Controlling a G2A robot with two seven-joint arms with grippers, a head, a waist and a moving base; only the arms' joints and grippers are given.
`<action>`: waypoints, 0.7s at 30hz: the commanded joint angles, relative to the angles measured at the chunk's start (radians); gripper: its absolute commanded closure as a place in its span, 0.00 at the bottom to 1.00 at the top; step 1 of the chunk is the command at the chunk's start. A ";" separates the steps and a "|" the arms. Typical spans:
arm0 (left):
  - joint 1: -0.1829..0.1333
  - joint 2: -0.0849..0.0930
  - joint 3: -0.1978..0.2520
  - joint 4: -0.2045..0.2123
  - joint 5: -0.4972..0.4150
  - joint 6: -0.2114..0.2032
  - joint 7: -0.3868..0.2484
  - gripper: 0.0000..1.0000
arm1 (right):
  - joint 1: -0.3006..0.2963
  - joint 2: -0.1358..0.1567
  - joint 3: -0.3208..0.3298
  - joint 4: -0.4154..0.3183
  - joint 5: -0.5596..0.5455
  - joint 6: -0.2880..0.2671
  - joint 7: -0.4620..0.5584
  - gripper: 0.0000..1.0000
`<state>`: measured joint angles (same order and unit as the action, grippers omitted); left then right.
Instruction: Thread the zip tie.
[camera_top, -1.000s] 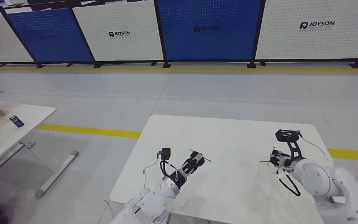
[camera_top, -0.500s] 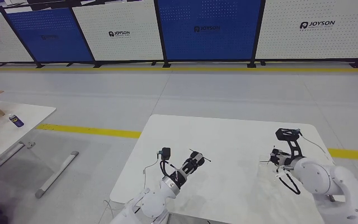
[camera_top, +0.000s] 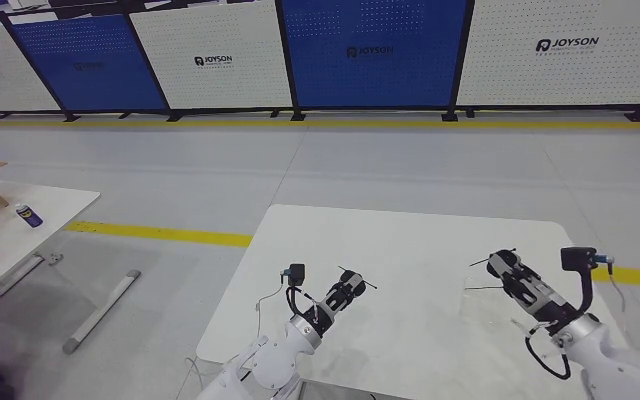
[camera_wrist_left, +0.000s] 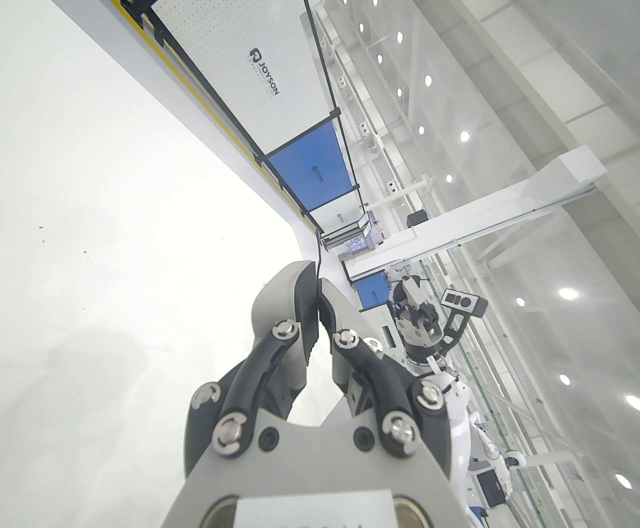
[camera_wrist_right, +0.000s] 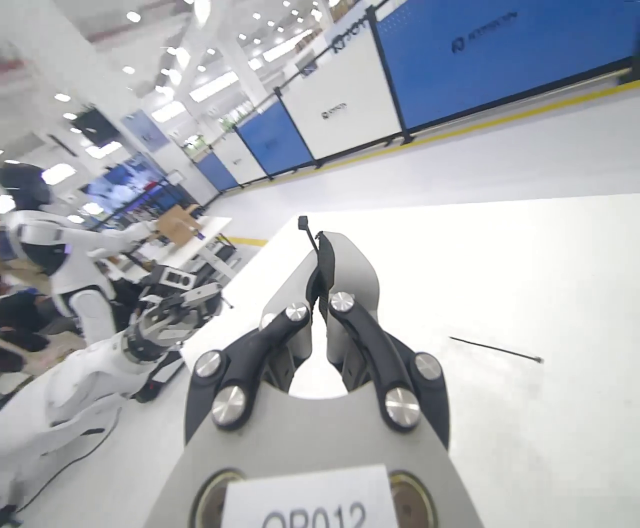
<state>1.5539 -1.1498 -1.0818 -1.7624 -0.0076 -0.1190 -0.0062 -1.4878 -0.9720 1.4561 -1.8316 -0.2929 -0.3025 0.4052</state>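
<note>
Right gripper (camera_wrist_right: 320, 242): clamped on zip tie (camera_wrist_right: 303, 223) — head protruding.
Left gripper (camera_wrist_left: 316, 274): pinching second zip tie (camera_top: 368, 283).
Table (camera_wrist_right: 500, 260): spare tie (camera_wrist_right: 495, 350).

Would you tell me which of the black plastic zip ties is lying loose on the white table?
The thin black zip tie flat on the white table; the other two are pinched in the right gripper and left gripper.

A white table (camera_top: 400, 240) bears one loose black zip tie (camera_wrist_right: 496, 349).
</note>
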 joint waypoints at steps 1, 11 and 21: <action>0.000 0.000 0.000 0.000 0.000 0.000 0.000 1.00 | 0.002 0.000 -0.001 -0.001 -0.024 0.022 0.003 1.00; 0.000 0.000 0.000 0.000 0.000 0.000 0.000 1.00 | 0.002 0.000 -0.001 -0.001 -0.024 0.022 0.003 1.00; 0.000 0.000 0.000 0.000 0.000 0.000 0.000 1.00 | 0.019 -0.013 -0.044 0.077 0.189 -0.038 0.017 1.00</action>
<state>1.5539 -1.1498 -1.0818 -1.7623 -0.0076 -0.1190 -0.0062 -1.4815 -0.9820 1.4254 -1.7843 -0.1861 -0.3313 0.4031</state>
